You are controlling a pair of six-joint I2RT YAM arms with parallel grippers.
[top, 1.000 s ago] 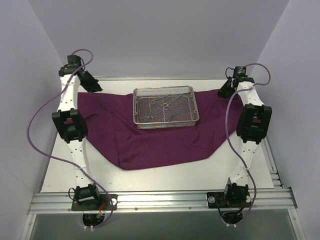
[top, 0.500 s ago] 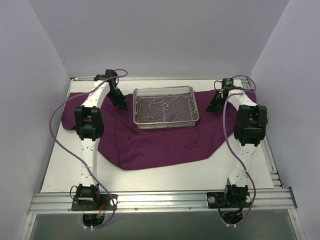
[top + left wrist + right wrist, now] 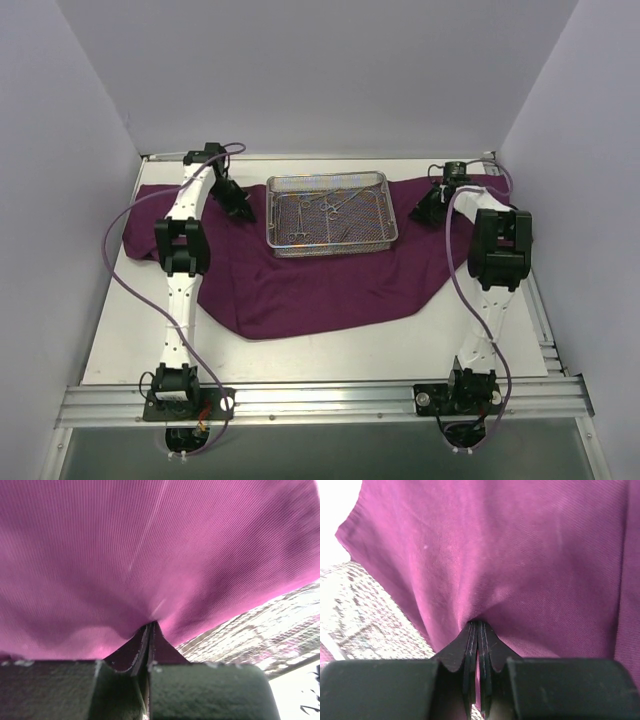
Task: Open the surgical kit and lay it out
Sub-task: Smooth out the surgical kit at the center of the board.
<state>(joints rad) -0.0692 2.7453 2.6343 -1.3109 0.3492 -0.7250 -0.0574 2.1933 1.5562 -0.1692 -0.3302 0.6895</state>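
Note:
The dark purple cloth wrap [image 3: 320, 285] lies spread on the table under the silver wire-mesh tray [image 3: 330, 246]. Several thin forceps [image 3: 325, 205] lie inside the tray. My left gripper [image 3: 243, 213] is down on the cloth just left of the tray, shut with a fold of cloth [image 3: 150, 545] puckered at its tips [image 3: 150, 626]. My right gripper [image 3: 420, 213] is just right of the tray, shut on a pinch of cloth [image 3: 520, 555] at its tips [image 3: 478, 625]. Blurred tray mesh [image 3: 260, 625] shows beside the left jaws, and mesh [image 3: 365, 615] beside the right jaws.
The white table top [image 3: 330, 350] shows in front of the cloth. A metal rail [image 3: 320, 400] with both arm bases runs along the near edge. Pale walls stand close on the left, right and back.
Both arms have swung inward from the far outer corners to the tray's sides and lowered. The cloth now reaches further left and right. Both grippers have shut.

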